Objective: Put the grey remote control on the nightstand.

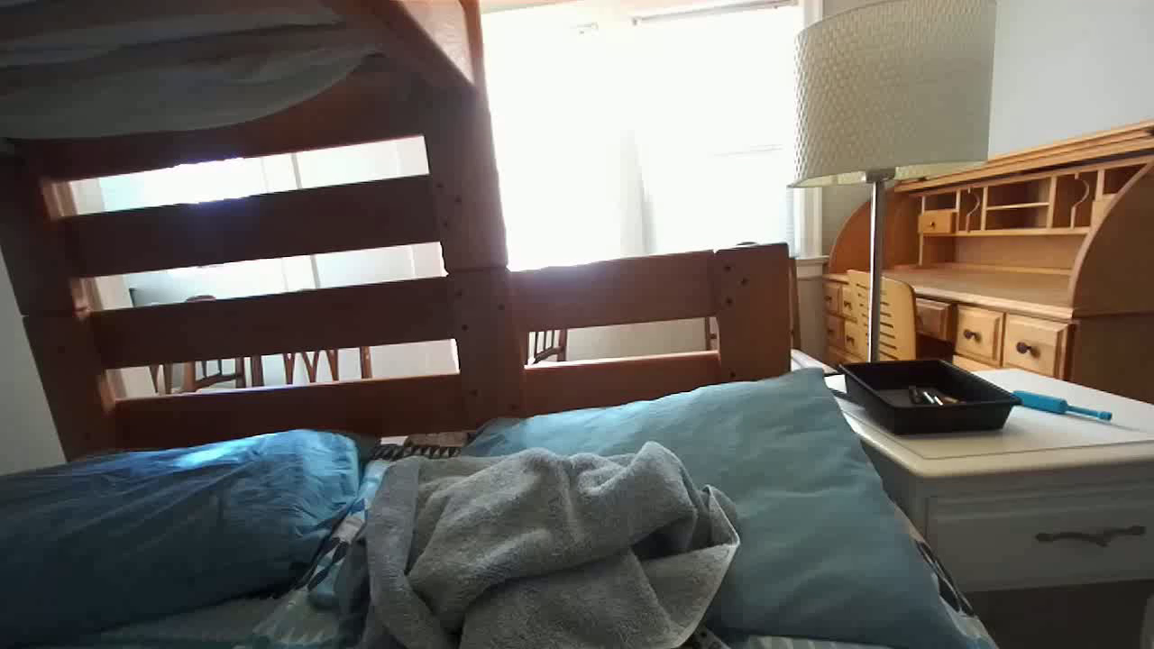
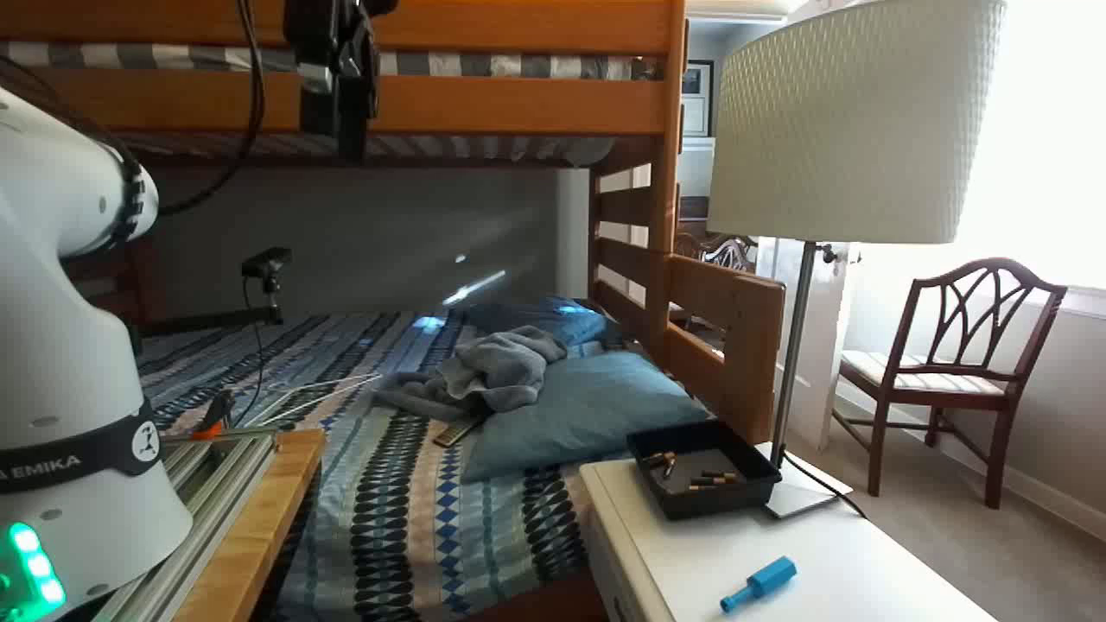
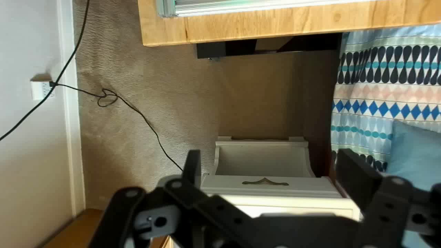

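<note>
Your gripper (image 3: 270, 162) is released — fingers (image 3: 193, 165) spread wide apart in the wrist view. In an exterior view it hangs high, seen against the upper bunk (image 2: 518, 104), well apart from the remote control (image 2: 458, 430). Remote control lies on the patterned bedspread (image 2: 397, 527), right by the edge of the blue pillow (image 2: 596, 406) and the grey towel (image 2: 510, 367) — you can't tell whether the towel covers its far end. Nightstand (image 2: 847, 570) carries a black tray (image 2: 721, 503) with a few small cylinders (image 2: 717, 478) inside, too small to identify. A blue tool (image 2: 765, 578) lies on the same top, apart from the tray; a lamp (image 2: 855, 138) has its pole just beside the tray. Your wrist camera gets the drawer handle (image 3: 265, 182) between the fingers, carpet (image 3: 155, 79) next to the nightstand, a wooden board (image 3: 275, 27) along the top, bedspread and pillow at the right.
</note>
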